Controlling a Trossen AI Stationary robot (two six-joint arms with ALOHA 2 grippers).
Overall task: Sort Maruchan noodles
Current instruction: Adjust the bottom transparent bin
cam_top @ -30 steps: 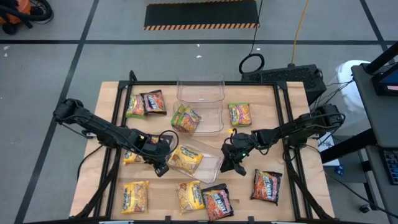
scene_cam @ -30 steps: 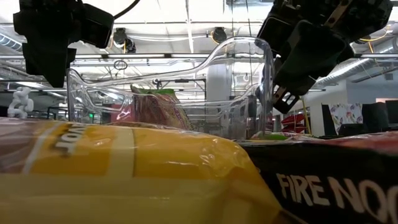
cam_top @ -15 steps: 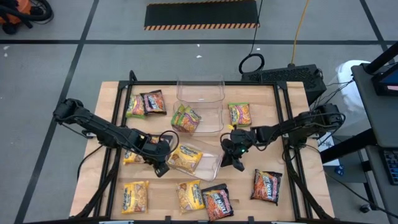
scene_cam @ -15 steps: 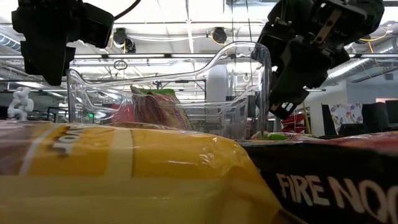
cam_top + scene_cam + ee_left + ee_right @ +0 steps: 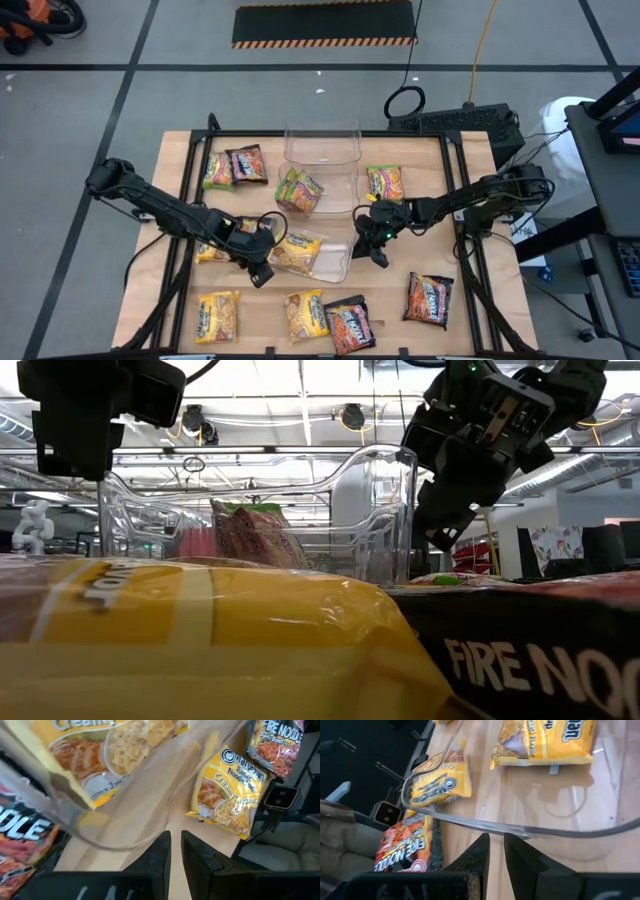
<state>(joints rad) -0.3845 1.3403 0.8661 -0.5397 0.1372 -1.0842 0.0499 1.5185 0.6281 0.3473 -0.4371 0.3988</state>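
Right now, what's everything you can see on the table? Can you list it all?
yellow packets: four, yellow, one in the nearest bin, one under the left arm, two along the near edge.
green packets: at least three, green-yellow, far half, one in the middle bin.
dark packets: four, dark red-black, one far left, one partly under the left arm, two near right.
bins: three, clear, down the middle.
table: one, light wood.
left gripper: one, dark, at the nearest bin's left corner.
right gripper: one, dark, at that bin's right side.

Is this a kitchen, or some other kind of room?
Probably not a kitchen: it looks like a robot lab or workshop. Two robot arms work over a wooden table strewn with noodle packets and clear bins, the grey floor has a hazard-striped mat, and the low view shows ceiling pipes.
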